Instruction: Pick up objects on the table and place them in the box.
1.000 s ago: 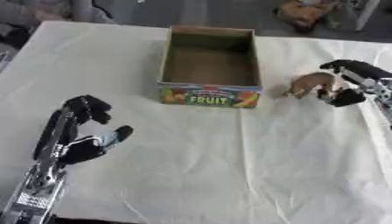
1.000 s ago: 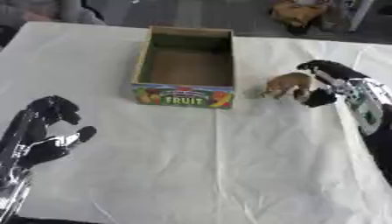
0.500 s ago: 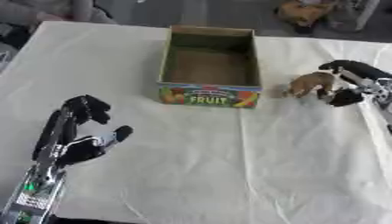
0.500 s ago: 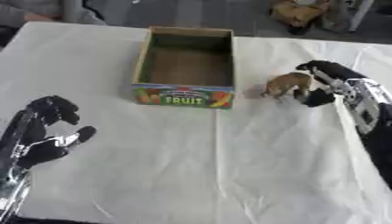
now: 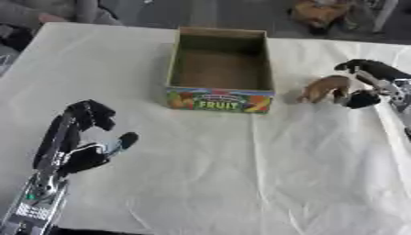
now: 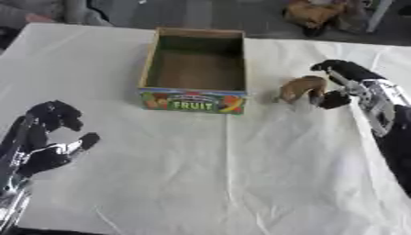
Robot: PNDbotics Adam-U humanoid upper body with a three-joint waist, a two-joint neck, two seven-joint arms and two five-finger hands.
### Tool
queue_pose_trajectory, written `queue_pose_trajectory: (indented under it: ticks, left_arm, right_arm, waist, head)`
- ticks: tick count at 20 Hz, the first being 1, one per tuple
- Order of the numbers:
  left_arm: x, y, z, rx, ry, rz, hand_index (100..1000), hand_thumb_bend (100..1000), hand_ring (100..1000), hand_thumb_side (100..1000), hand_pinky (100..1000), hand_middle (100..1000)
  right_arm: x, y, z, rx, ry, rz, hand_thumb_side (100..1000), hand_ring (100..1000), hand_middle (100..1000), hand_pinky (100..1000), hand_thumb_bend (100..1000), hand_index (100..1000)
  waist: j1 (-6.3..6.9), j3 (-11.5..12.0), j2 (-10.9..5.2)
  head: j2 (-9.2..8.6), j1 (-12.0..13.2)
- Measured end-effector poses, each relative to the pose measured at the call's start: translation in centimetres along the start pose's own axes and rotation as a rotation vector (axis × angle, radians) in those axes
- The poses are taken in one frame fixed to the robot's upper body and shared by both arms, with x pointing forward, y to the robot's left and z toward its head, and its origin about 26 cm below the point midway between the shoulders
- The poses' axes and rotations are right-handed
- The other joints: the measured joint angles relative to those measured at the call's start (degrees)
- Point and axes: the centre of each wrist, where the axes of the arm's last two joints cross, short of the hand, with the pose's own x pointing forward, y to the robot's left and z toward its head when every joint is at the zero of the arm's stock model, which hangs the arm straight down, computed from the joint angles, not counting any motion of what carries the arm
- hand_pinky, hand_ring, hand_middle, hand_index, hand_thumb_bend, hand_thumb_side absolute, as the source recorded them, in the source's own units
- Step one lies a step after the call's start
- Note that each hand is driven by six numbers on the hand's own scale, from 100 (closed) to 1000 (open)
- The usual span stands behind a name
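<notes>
An open cardboard box [image 5: 171, 69] with a FRUIT label on its front stands at the table's far middle, and its inside shows nothing. Just right of it a small brown object [image 5: 324, 87] lies on the white cloth. My right hand [image 5: 377, 75] comes in from the right edge and is open. Its fingers arch above and to the right of the brown object, and its thumb sits close against the object's right side. My left hand [image 5: 68, 147] hovers above the table at the lower left, fingers loosely bent upward, holding nothing.
The white cloth [image 5: 241, 174] covers the whole table, with slight wrinkles near the front. Beyond the far edge sit a brown-orange thing [image 5: 317, 11] and a grey shape [image 5: 48, 9]. A dark object [image 5: 12, 36] pokes in at the left edge.
</notes>
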Motion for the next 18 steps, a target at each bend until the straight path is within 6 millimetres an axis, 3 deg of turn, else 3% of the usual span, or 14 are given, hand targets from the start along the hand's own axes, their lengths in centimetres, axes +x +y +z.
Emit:
queue_pose_trajectory:
  ticks: [14, 18]
  left_arm:
    - [0.01, -0.02, 0.00, -0.003, -0.002, 0.000, 580, 765, 516, 301, 529, 524]
    - [0.01, -0.03, 0.00, -0.005, -0.004, 0.001, 580, 764, 515, 301, 529, 524]
  right_arm:
    - [0.74, 0.69, -0.64, 0.014, -0.015, -0.001, 217, 858, 821, 840, 111, 897]
    - [1.08, 0.81, -0.81, 0.011, -0.026, 0.002, 177, 827, 750, 820, 100, 843]
  waist:
    - [0.10, 0.4, 0.03]
    - [0.19, 0.4, 0.03]
  head:
    - [0.00, -0.3]
    - [0.00, -0.3]
